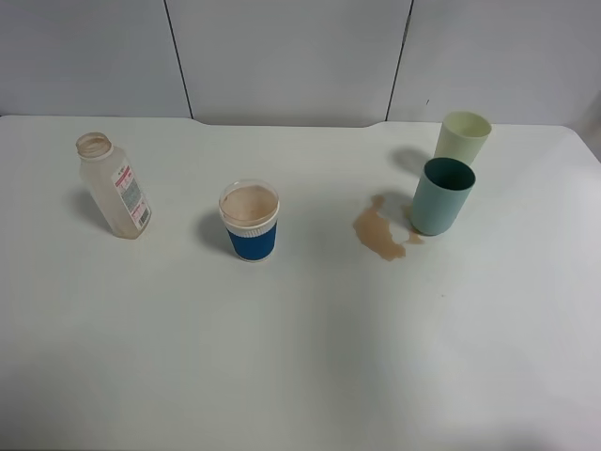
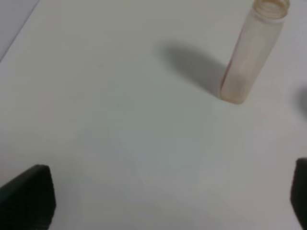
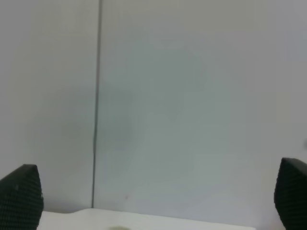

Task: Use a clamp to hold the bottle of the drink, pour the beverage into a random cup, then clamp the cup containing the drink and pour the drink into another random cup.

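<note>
The bottle stands uncapped at the left of the table, translucent with a red-and-white label, and looks nearly empty. In the left wrist view the bottle is well ahead of my left gripper, which is open and holds nothing. The blue-banded cup stands near the middle, filled with the light-brown beverage. Some beverage lies spilled as a puddle beside the teal cup. My right gripper is open and faces the back wall. Neither arm shows in the high view.
A pale yellow-green cup stands just behind the teal cup at the back right. The white table meets grey wall panels at the rear.
</note>
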Motion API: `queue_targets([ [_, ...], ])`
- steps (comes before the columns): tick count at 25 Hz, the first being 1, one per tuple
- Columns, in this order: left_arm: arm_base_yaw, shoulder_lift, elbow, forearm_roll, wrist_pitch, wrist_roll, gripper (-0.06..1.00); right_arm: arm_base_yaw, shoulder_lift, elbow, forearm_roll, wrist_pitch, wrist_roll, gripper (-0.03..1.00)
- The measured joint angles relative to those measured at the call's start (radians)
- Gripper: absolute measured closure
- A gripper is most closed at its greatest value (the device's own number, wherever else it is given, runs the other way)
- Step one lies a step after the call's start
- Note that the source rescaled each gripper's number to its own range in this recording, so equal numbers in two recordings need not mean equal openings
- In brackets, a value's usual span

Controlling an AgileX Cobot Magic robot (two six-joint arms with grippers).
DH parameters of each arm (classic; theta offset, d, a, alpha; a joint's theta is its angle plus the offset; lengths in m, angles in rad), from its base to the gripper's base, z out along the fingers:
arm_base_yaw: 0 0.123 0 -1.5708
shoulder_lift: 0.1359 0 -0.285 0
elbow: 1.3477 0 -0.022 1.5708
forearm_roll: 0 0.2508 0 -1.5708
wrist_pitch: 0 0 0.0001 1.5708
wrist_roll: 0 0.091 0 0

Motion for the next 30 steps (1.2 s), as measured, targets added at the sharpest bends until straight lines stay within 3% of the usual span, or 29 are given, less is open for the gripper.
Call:
queue_targets([
  [5,0.0,0.0,0.0,0.0,-0.001,0.0,-0.06,-0.013,-0.145,0.0,0.0,0.16,0.005,0.09],
  [15,0.0,0.0,0.0,0.0,-0.001,0.0,-0.06,-0.013,-0.367,0.002,-0.019,0.584,0.08,0.09],
  [25,0.0,0.0,0.0,0.0,-0.001,0.0,-0.06,-0.013,-0.638,0.207,-0.018,0.672,0.053,0.09],
  [30,0.0,0.0,0.0,0.0,-0.001,0.0,-0.06,-0.013,-0.646,0.301,0.0,0.742,0.05,0.09],
])
